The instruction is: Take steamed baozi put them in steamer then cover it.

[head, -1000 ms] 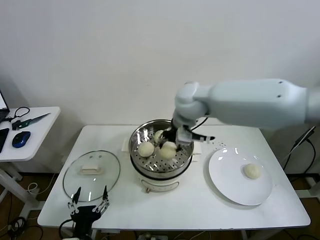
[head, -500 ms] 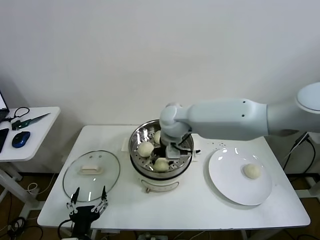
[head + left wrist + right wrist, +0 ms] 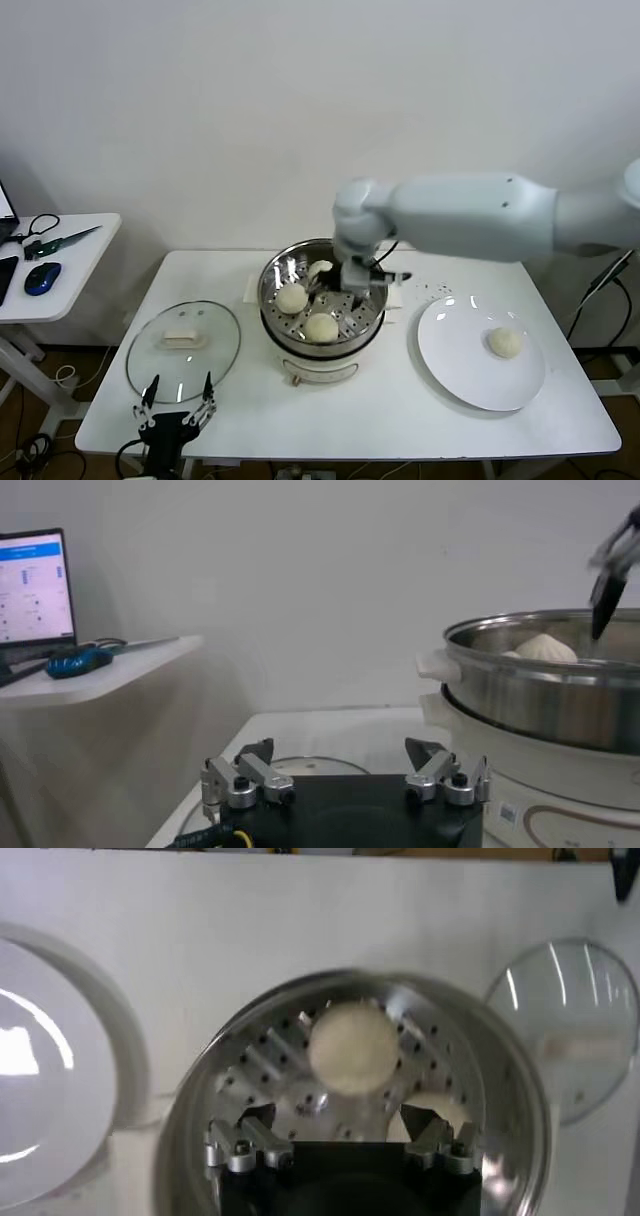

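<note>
Your right gripper has let go and lifted: its jaws are spread and empty above the steamer, mid-frame, where a second ago it carried a bun. Three steamed baozi now sit on the tray; the fourth remains on the plate at right. The cover lies lower left, with your left gripper parked open just below it.
</note>
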{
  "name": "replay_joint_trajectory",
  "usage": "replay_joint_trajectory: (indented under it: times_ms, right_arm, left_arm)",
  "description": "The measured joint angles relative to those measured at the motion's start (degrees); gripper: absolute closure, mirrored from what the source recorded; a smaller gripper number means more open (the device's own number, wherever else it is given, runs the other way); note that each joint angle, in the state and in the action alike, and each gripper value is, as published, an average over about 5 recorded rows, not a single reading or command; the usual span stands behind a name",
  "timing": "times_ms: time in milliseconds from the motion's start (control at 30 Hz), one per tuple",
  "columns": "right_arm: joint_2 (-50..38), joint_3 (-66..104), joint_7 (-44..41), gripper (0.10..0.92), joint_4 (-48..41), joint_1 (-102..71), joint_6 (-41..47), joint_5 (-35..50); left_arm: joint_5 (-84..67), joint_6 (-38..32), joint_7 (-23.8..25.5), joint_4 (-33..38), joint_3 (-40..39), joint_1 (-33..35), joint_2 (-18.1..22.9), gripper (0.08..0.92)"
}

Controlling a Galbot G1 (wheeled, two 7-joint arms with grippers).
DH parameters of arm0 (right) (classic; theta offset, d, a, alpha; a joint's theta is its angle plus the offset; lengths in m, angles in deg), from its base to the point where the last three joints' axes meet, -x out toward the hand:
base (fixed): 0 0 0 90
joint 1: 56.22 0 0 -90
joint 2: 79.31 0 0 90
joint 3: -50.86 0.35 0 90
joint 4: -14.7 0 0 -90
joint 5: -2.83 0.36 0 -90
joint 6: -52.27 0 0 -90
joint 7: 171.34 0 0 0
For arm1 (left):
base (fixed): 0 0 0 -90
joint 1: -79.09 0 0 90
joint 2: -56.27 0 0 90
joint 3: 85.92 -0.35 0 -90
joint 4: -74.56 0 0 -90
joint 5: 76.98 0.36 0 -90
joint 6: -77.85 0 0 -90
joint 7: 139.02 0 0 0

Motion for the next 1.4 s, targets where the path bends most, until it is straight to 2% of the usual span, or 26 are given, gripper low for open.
replay_joint_trajectory:
  times_ms: [300,533,733,933,1400]
  right_arm:
    - [-12.1,-6.8,-3.7,0.203,-4.2,6.2,9.3,12.1]
    - [-24.3,-7.0,-4.0,0.203,-4.3,2.6,18.7,16.2]
    - [-32.3,-1.0,-4.1,0.203,-5.7,-6.8,22.9,15.0]
    - [-36.3,7.7,-4.2,0.203,-8.4,-17.7,24.4,11.5]
    - [-35.5,22.2,-3.0,0.203,-16.5,-34.6,24.9,5.3]
  left_arm:
    - [-0.4,-0.1,0.0,-0.1,0.0,-0.3,-0.3,0.177]
    - [-0.7,0.1,0.0,-0.4,0.2,-0.6,-0.3,0.177]
    - [-1.0,0.3,0.1,-0.6,0.3,-0.9,-0.3,0.177]
    - [-1.1,0.4,0.2,-0.8,0.2,-1.0,-0.2,0.177]
    - [-0.9,0.5,0.2,-1.5,0.3,-0.8,-0.1,0.177]
